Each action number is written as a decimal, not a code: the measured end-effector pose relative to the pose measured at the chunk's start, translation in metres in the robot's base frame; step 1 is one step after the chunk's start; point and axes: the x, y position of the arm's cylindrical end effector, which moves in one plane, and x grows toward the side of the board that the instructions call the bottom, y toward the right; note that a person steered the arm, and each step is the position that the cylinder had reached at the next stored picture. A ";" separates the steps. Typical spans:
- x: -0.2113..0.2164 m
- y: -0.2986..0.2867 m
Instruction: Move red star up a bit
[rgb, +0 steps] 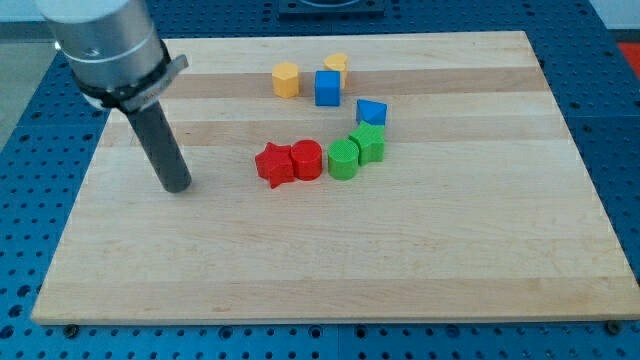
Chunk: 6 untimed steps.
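Observation:
The red star lies near the middle of the wooden board, touching a red cylinder on its right. My tip rests on the board well to the left of the star, roughly level with it and slightly lower. The rod rises from the tip toward the view's top left. Nothing stands between the tip and the star.
A green cylinder and a green block continue the row right of the red cylinder. A blue block sits above them. Further up are a yellow hexagon, a blue cube and a yellow block.

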 end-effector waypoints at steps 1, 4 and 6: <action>0.022 0.031; -0.009 0.111; -0.023 0.111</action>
